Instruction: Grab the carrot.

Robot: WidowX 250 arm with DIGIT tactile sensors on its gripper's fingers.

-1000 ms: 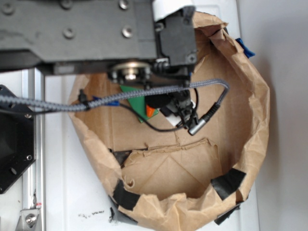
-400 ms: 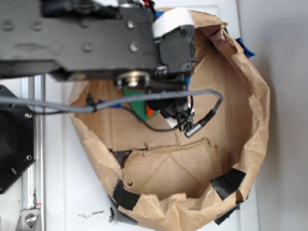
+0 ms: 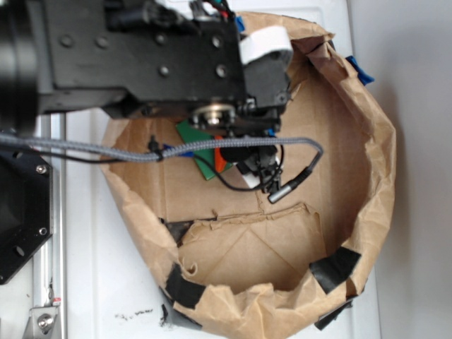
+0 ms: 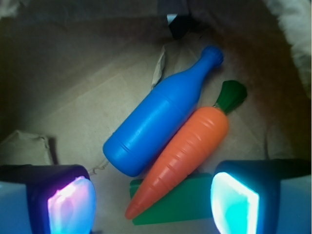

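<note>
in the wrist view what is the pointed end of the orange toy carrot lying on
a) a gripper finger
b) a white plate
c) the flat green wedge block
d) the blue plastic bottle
c: the orange toy carrot has its tapered tip lying over the flat green wedge block, with the blue plastic bottle alongside it and the open gripper not touching it.

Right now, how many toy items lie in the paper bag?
3: a blue bottle at centre, the carrot alongside its right, and a green wedge under the carrot's tip. The arm may hide others.
</note>
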